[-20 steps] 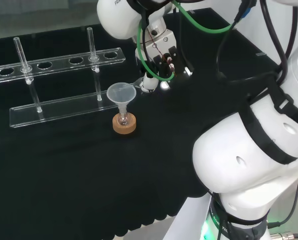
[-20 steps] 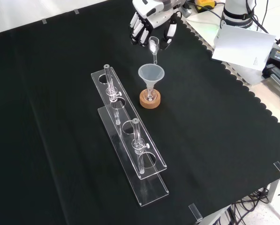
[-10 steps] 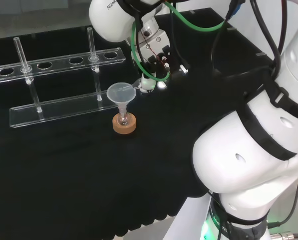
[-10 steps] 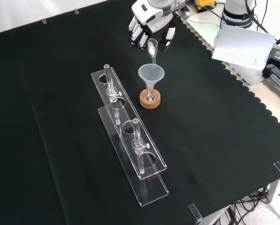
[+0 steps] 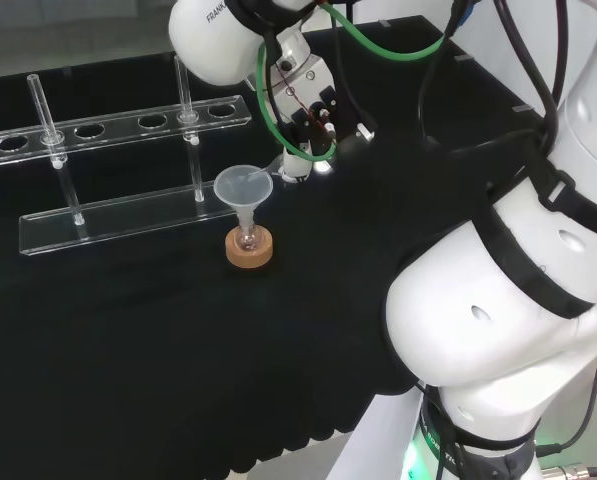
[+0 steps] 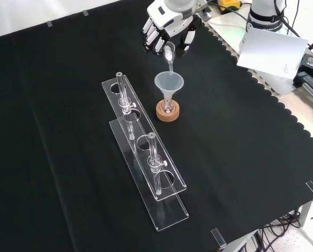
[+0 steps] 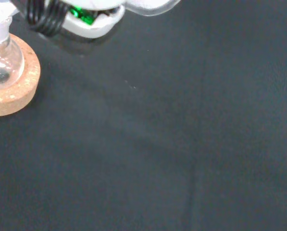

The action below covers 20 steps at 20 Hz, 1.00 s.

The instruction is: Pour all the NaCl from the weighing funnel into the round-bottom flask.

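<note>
The weighing funnel (image 6: pixel 170 54) is pinched by the robot hand (image 6: pixel 164 25), tilted over the funnel (image 6: pixel 169 83) in the flask (image 7: pixel 0 67) — any drift sideways risks NaCl spilt on the worktop (image 6: pixel 240 136).

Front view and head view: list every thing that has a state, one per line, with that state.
hand: shut on the weighing funnel, above the bench.
weighing funnel: held, tilted, its spout down over the plastic funnel's mouth.
plastic funnel: upright in the flask's neck.
round-bottom flask: upright on its cork ring.
cork ring: flat on the cloth.
test tube rack: standing, no tubes in it.
</note>
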Each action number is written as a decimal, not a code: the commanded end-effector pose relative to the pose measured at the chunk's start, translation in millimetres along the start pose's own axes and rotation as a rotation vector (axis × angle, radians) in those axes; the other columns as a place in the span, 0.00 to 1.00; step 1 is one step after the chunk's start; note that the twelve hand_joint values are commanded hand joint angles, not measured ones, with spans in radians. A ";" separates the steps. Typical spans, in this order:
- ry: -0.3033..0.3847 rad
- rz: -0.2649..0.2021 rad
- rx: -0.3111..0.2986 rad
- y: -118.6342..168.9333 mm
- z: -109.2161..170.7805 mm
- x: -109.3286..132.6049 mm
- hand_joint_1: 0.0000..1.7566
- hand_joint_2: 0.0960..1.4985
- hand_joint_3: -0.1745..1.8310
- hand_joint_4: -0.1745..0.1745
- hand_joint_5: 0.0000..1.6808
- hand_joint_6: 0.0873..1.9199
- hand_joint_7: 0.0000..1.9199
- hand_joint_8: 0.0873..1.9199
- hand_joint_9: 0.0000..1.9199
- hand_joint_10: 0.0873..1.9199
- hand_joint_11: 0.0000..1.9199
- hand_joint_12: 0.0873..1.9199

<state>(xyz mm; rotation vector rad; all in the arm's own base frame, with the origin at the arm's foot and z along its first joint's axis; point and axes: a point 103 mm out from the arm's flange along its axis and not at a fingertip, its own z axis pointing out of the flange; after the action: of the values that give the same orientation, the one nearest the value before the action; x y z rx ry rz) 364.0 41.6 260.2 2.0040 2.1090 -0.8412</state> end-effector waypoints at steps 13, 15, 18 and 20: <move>-0.111 0.024 0.027 -1.2 -9.1 0.2 0.63 0.45 0.38 1.00 0.71 0.38 0.30 0.31 0.47 0.16 0.40 0.55; -0.122 0.031 0.031 -1.5 -9.2 -0.1 0.63 0.45 0.38 1.00 0.71 0.38 0.30 0.31 0.47 0.16 0.40 0.55; -0.132 0.043 0.044 -1.3 -10.3 0.7 0.63 0.45 0.38 1.00 0.71 0.38 0.29 0.31 0.47 0.16 0.40 0.55; -0.137 0.048 0.049 -1.0 -11.4 1.7 0.63 0.45 0.38 1.00 0.71 0.38 0.29 0.31 0.47 0.15 0.40 0.55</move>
<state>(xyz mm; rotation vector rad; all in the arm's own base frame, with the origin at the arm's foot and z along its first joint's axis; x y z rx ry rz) 365.6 46.5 268.7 1.9499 1.9949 -0.9824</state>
